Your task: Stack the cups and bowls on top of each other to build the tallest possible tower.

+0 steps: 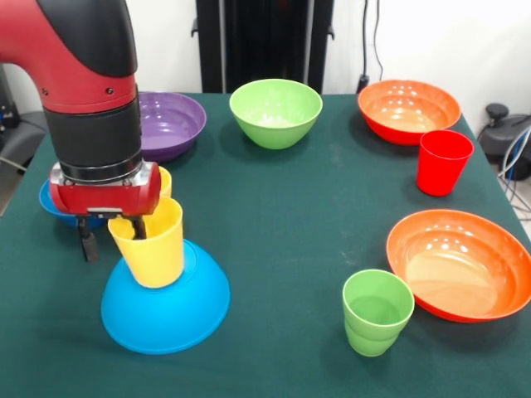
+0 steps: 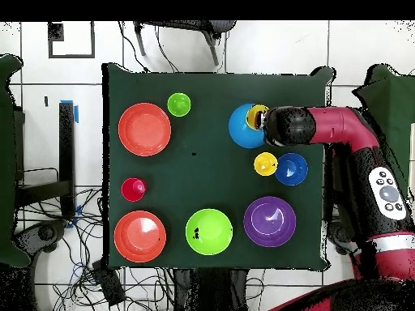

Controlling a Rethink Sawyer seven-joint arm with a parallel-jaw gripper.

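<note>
A large light-blue bowl [image 1: 166, 311] lies upside down at the near left, and it also shows in the overhead view [image 2: 240, 127]. A yellow cup [image 1: 154, 245] stands upright on it, slightly tilted [image 2: 257, 116]. My gripper [image 1: 114, 240] is open and straddles the cup's left wall, one finger [image 1: 87, 245] outside and apart from it, the other inside the cup. A second yellow cup [image 1: 165, 181] and a small dark-blue bowl [image 1: 48, 203] sit behind the gripper, mostly hidden. The green cup [image 1: 377, 311] and the red cup [image 1: 442, 162] stand on the right.
A purple bowl [image 1: 170, 124], a green bowl [image 1: 275, 112] and an orange bowl [image 1: 408, 109] line the far side. Another orange bowl [image 1: 460, 264] sits at the near right. The table [image 1: 282, 215] has a dark green cloth.
</note>
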